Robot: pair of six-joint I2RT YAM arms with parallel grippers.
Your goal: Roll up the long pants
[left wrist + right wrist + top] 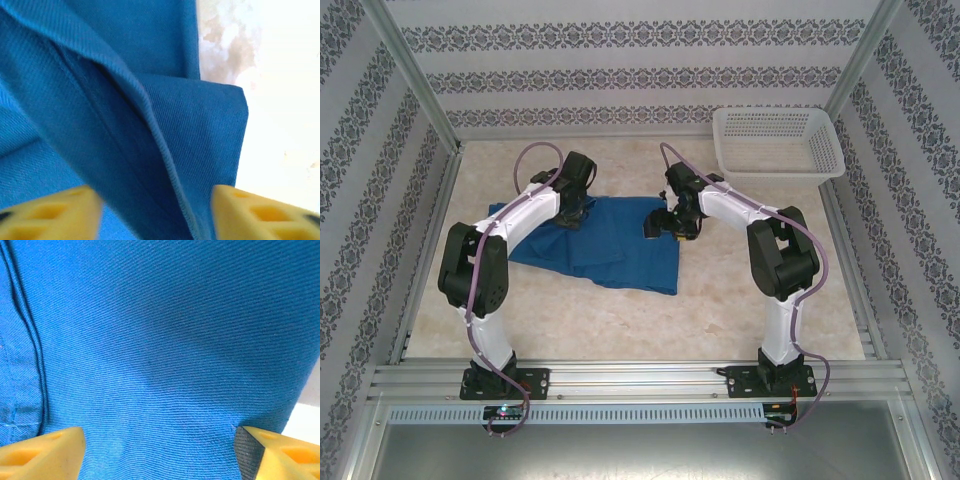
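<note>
The long pants (620, 248) lie flat on the table (620, 325) between the 2 arms, well apart from the white mesh basket (780, 165) in the far right corner. The left gripper (575, 212) is above the pants' far left part. Its yellow fingers (55, 215) stand partly apart with a raised fold of blue cloth between them, but whether they pinch it cannot be told. The right gripper (667, 222) sits low over the far right edge, jaws wide, holding nothing.
</note>
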